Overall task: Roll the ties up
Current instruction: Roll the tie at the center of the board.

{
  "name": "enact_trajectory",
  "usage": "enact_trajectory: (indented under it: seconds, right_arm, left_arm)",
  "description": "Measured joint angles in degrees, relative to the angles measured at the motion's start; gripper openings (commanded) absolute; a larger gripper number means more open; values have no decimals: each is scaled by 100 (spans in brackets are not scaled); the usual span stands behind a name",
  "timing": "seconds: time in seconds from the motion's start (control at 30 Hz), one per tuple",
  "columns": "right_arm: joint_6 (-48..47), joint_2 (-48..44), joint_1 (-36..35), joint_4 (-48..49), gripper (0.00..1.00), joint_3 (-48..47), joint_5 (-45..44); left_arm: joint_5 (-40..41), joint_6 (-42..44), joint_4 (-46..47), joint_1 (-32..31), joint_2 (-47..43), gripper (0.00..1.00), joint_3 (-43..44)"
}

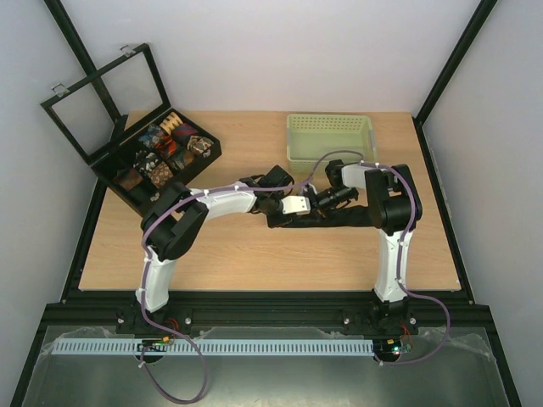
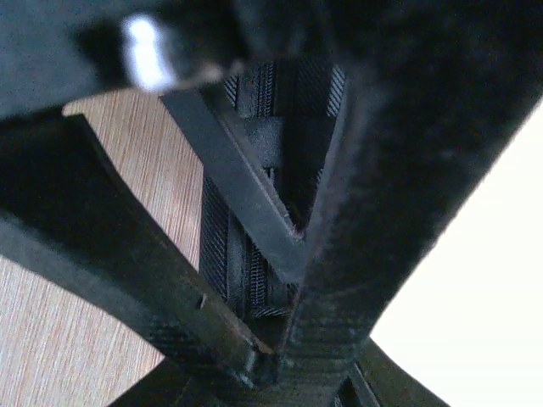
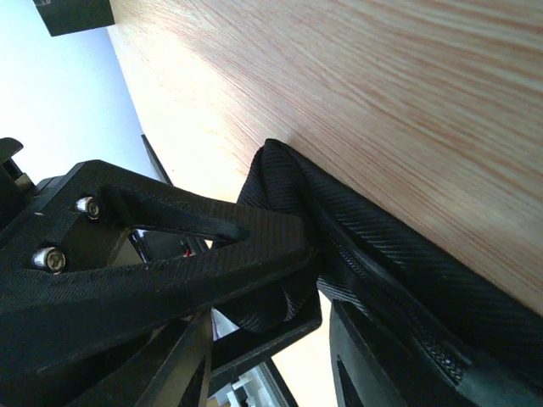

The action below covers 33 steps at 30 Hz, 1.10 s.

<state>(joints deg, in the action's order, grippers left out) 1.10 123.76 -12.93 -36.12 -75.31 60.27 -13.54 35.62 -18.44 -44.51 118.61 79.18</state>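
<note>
From above, patterned coils (image 1: 174,140) are seen stored in the box (image 1: 127,188), while the left claw (image 1: 288,219) and right claw (image 1: 312,212) meet over the table (image 1: 254,254).

At the left wrist, ribbed fabric of the black tie (image 2: 216,246) is seen; the left claw's grip cannot be told.

At the right wrist, the right claw is seen clenched on a fold of the black tie, which lies on the table, judged not yet coiled.

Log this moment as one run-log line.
step: rolling | left gripper: shut on black tie | right gripper: shut on black tie, on table | patterned rolled ties: in compartmented box
</note>
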Motion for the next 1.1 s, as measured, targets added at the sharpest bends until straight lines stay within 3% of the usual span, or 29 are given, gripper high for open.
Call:
enact_trajectory:
  seconds: [0.07, 0.2, 0.37, 0.67, 1.1]
  right_arm:
    - [2, -2, -20, 7, 35, 0, -13]
    - [13, 0, -39, 48, 15, 0, -52]
    - [-57, 11, -48, 131, 2, 11, -289]
    - [-216, 85, -85, 190, 1, 162, -420]
    - [-245, 107, -144, 236, 1, 168, -490]
  left_arm:
    - [-7, -13, -42, 0, 28, 28, 44]
    - [-42, 17, -87, 0, 52, 29, 79]
    - [-70, 122, -55, 2, 118, 34, 101]
    - [-636, -68, -107, 238, 190, 52, 118]
    - [-1773, -144, 605, 793, -240, 69, -839]
